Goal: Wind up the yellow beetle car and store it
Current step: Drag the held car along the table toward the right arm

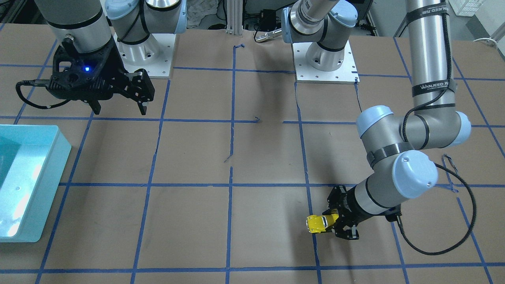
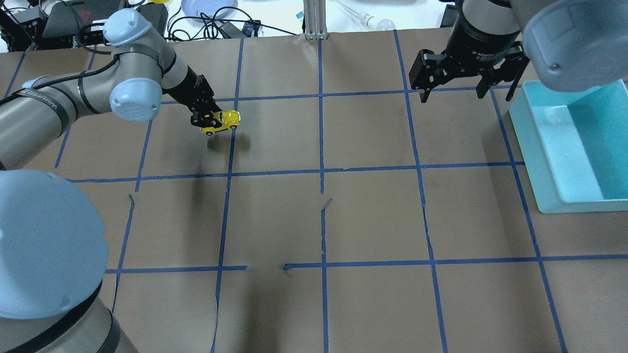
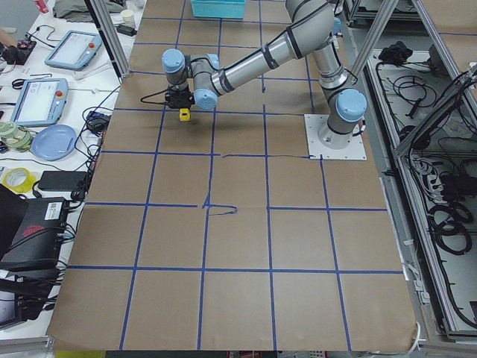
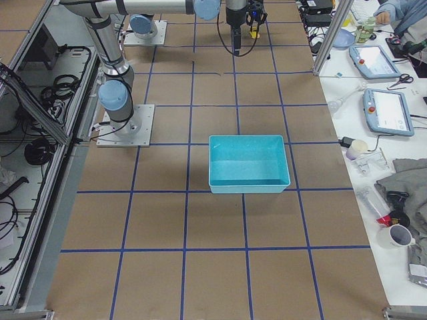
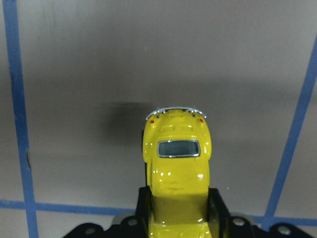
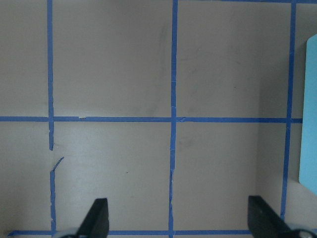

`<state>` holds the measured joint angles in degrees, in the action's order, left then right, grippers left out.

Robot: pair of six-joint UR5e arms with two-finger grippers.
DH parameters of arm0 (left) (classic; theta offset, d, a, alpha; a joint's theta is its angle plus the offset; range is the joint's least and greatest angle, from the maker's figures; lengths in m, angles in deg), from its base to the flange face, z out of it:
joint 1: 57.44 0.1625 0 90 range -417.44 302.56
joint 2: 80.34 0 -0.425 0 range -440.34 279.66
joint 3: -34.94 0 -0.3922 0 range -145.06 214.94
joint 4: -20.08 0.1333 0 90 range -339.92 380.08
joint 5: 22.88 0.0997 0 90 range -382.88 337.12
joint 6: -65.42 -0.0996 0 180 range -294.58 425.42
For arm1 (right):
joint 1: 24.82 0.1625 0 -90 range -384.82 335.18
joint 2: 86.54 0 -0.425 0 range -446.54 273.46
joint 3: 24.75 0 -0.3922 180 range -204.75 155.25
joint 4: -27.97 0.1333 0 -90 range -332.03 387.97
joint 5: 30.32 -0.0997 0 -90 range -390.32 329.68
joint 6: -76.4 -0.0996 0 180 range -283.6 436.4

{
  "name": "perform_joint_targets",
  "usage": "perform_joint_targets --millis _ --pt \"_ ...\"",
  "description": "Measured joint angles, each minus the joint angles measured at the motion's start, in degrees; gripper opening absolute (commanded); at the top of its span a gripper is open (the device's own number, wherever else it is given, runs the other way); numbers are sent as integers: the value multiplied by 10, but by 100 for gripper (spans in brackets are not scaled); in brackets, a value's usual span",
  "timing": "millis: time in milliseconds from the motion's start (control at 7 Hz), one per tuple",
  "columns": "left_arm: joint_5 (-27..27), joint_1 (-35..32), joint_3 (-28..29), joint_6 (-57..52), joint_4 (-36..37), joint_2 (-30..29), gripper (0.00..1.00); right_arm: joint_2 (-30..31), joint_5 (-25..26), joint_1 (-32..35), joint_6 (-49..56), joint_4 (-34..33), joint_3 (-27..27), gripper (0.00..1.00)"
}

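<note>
The yellow beetle car (image 1: 318, 223) is held in my left gripper (image 1: 333, 224), which is shut on its front half with the rear sticking out. It hangs above the brown table; its shadow lies below it in the overhead view, where the car (image 2: 223, 120) and left gripper (image 2: 208, 119) are in the upper left. In the left wrist view the car (image 5: 177, 163) points away between the fingers (image 5: 218, 208). My right gripper (image 2: 454, 81) is open and empty, hovering beside the teal bin (image 2: 569, 147); its fingertips (image 6: 99, 218) show wide apart.
The teal bin (image 1: 27, 185) is open-topped and looks empty, at the table's right end from the robot. Blue tape lines grid the brown paper table (image 2: 319, 220). Both arm bases (image 1: 325, 59) stand at the robot's edge. Clutter lies beyond the far edge.
</note>
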<state>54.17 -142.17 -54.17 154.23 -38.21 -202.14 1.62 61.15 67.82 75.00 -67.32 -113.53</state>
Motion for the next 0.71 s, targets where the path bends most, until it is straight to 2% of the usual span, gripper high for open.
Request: perform_joint_targets --millis 286,714 --pt "-2 -27 -5 -6 -4 -5 0 0 0 0 0 0 0 100" --pt "12 -30 -8 -68 -6 -11 0 0 -1 0 0 2 -1 100"
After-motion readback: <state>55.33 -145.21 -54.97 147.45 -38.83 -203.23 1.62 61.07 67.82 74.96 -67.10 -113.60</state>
